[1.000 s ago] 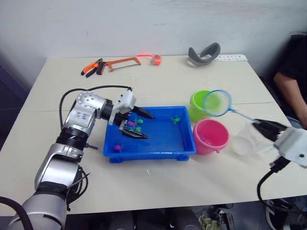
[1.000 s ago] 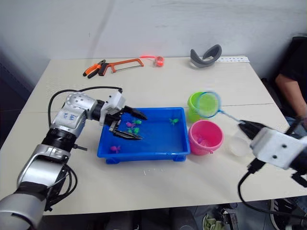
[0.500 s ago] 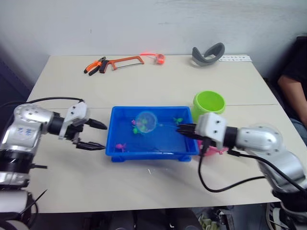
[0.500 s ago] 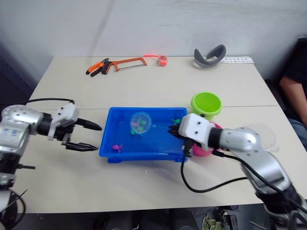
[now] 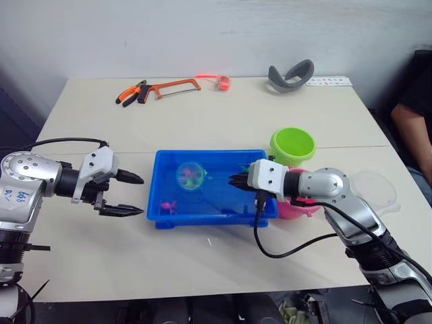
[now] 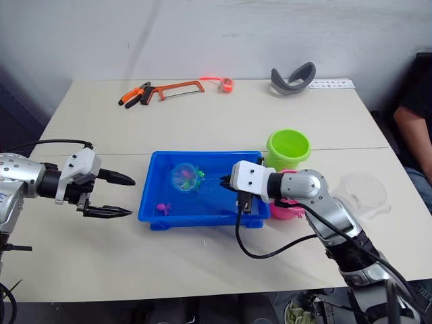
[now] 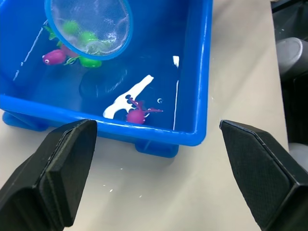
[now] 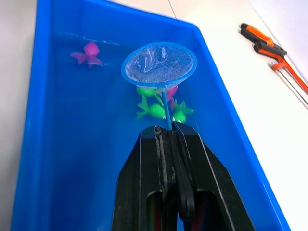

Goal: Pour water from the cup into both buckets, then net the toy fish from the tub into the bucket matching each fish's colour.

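- Right gripper (image 8: 166, 132) jaws are clamped on the net (image 8: 159, 64) handle; the hoop hangs over a cluster of toy fish (image 8: 156, 110) in the tub (image 5: 266, 217).
- Left gripper (image 5: 135, 194) stands agape, holding nothing, just outside the tub's left wall.
- Green bucket (image 5: 293, 145) and pink bucket (image 5: 297, 206) sit right of the tub, cup (image 5: 374, 190) further right.
- Risk, we judge: pink and green fish lie touching, so one scoop may take both colours.

2 buckets (image 5: 293, 145), 1 tub (image 5: 162, 206), 1 net (image 5: 190, 175), 1 cup (image 5: 374, 189).
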Robot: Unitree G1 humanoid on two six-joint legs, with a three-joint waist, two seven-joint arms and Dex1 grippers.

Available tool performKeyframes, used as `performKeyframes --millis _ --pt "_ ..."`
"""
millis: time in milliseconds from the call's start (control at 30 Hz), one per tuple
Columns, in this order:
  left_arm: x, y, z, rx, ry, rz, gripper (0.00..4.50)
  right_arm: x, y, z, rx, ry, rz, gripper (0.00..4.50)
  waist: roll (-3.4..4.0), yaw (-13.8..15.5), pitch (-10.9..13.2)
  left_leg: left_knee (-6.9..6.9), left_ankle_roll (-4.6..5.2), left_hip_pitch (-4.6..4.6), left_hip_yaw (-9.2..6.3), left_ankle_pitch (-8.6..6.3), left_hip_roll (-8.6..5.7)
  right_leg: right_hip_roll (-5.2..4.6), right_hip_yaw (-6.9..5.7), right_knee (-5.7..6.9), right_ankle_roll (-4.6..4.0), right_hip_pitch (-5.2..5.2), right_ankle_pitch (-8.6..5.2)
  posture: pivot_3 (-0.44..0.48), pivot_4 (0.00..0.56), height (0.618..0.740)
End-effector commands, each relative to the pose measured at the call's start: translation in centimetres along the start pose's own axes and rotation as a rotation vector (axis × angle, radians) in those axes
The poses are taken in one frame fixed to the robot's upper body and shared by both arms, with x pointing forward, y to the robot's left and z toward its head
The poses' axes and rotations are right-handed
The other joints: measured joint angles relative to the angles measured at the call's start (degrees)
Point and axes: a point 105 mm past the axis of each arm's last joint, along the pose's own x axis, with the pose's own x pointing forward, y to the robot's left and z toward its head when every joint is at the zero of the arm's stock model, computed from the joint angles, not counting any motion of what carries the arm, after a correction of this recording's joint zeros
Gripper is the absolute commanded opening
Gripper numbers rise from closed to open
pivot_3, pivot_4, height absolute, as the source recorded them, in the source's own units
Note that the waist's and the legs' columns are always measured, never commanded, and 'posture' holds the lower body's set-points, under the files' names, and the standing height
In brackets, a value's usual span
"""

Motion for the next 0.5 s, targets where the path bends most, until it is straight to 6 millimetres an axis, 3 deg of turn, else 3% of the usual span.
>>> performKeyframes --millis 33,500 --pt "0.1 0.3 1.2 0.044 -0.039 0.015 4.45 -0.5 -0.5 0.7 0.124 -0.042 -0.002 0.00 0.00 0.02 0.00 0.00 0.00 0.00 0.00 0.00 0.01 0.01 0.00 0.01 0.00 0.00 0.00 0.000 0.150 0.740" --pt "0.9 0.8 2.0 0.062 -0.069 0.018 4.45 0.4 1.4 -2.3 0.405 0.044 0.022 0.00 0.00 -0.23 0.00 -0.03 -0.01 -0.02 0.01 0.00 0.00 0.01 0.01 -0.03 0.00 -0.03 0.00 0.000 0.150 0.740"
